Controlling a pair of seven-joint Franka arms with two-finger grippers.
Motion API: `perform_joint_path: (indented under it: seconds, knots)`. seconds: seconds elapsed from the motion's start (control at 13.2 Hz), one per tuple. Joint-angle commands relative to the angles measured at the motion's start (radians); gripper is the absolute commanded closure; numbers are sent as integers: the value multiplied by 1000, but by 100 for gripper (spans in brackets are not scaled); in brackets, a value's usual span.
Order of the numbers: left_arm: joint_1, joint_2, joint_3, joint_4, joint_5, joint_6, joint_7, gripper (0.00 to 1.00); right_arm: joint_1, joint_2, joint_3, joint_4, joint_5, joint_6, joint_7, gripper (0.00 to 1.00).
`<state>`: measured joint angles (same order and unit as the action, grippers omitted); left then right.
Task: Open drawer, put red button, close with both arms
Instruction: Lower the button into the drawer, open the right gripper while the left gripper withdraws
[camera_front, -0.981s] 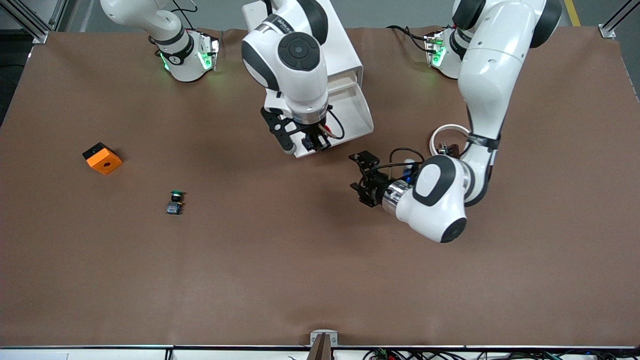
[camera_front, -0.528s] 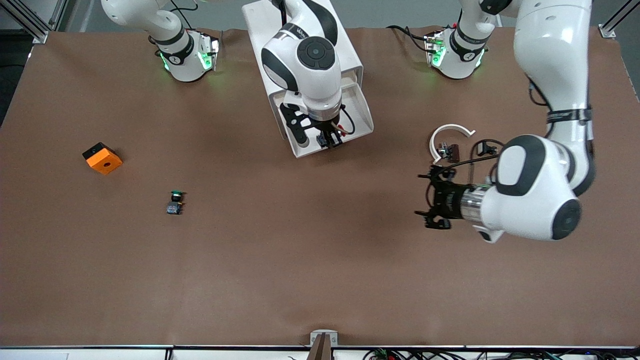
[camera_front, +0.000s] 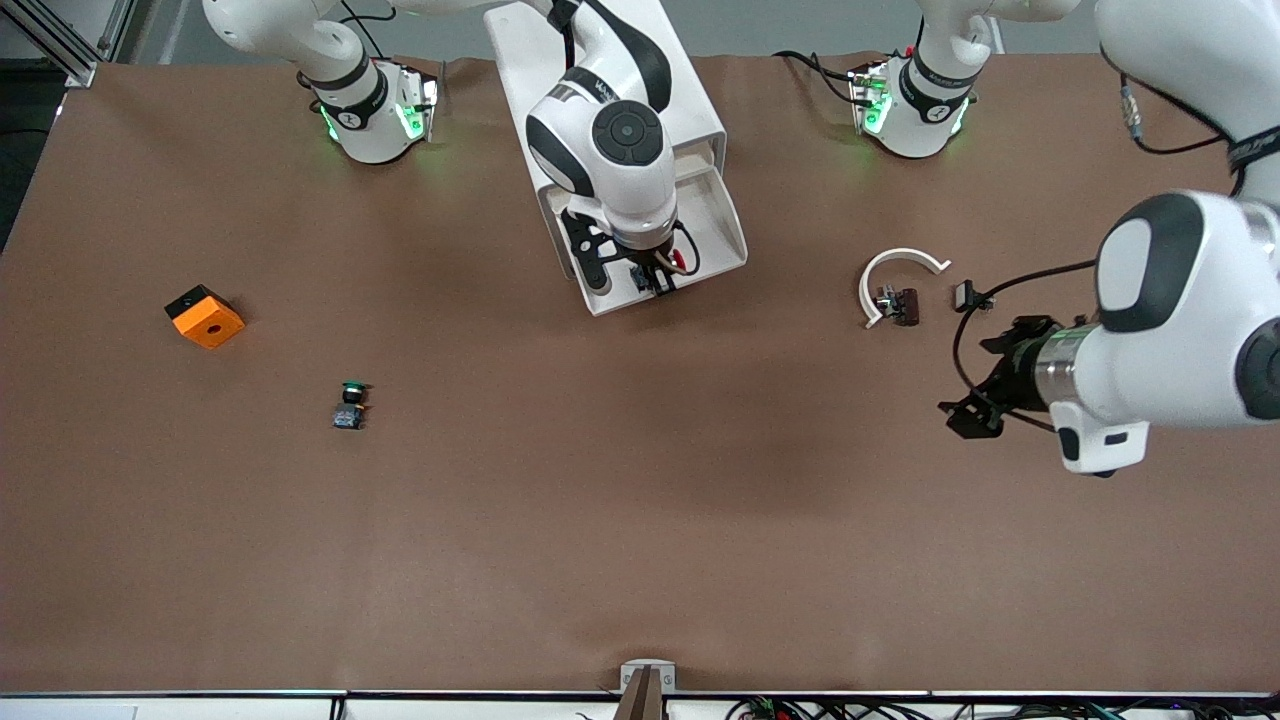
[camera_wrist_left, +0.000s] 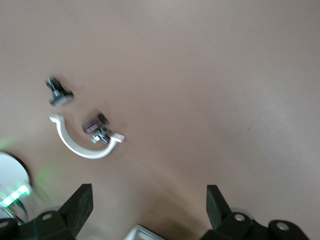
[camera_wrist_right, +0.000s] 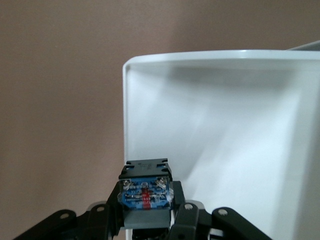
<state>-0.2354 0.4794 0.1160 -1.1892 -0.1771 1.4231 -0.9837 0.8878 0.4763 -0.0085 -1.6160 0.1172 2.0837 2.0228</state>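
Surface: brown tabletop (camera_front: 620, 520), matte, carrying every loose item and both robot bases along its top edge.
Cabinet: white box (camera_front: 690, 110) between the bases, mostly hidden under the right arm.
Drawer (camera_front: 715, 225): pulled out toward the front camera, showing a shallow white tray with a thin rim; bare inside in the right wrist view (camera_wrist_right: 225, 130).
Red button (camera_front: 682, 262): being carried in the right gripper (camera_front: 655, 280) over the drawer's front edge, red cap only just peeking out in the front view; right wrist view showing a black top over a blue terminal block with a red strip (camera_wrist_right: 145, 189).
Handling: looking light, rigid, hard plastic; probably slick on the cap, so the flat sides of the square body seem the surer place to pinch, as being done now; likely to bounce or roll on the cap if dropped from height.
Right jaws: pinching the button by its body, one on each side.
Left gripper (camera_front: 985, 385): hanging over bare tabletop toward the left arm's end, near a white clip (camera_front: 895, 272) and small dark parts; jaws spread wide with nothing between them (camera_wrist_left: 145, 210); rising and moving away.
Other things: green button (camera_front: 350, 404) and orange box (camera_front: 204, 316) lying well apart toward the right arm's end, untouched.
Stage: drawer open, button not yet released, closing not yet begun.
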Motion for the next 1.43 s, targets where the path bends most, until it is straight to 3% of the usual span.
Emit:
perform_joint_path:
  seconds: [0.0, 0.3, 0.38, 0.53, 0.6, 0.75, 1.13, 1.36]
  knots:
    - [-5, -116, 2, -41, 47, -26, 173, 0, 11, -24, -4, -44, 19, -1, 17, 100]
    - [7, -221, 2, -49, 108, -49, 402, 0, 28, -24, -4, -50, 19, -2, 17, 100]
    - [7, -243, 2, -59, 125, -52, 454, 0, 28, -25, -5, -48, 19, -2, 19, 91]
    - [51, -289, -8, -94, 136, -44, 551, 0, 19, -30, -5, -45, 41, -23, 36, 14]
    - [92, -312, -40, -130, 136, -32, 600, 0, 16, -33, -7, -38, 44, -51, 34, 0]
    - [174, -370, -111, -202, 137, -15, 640, 0, 20, -54, -8, -25, 44, -85, 33, 0]
    - [269, -531, -165, -410, 137, 92, 752, 0, -35, -94, -13, 94, 47, -253, -16, 0]
    - [269, -553, -183, -437, 159, 97, 749, 0, -119, -93, -15, 186, 58, -338, -15, 0]
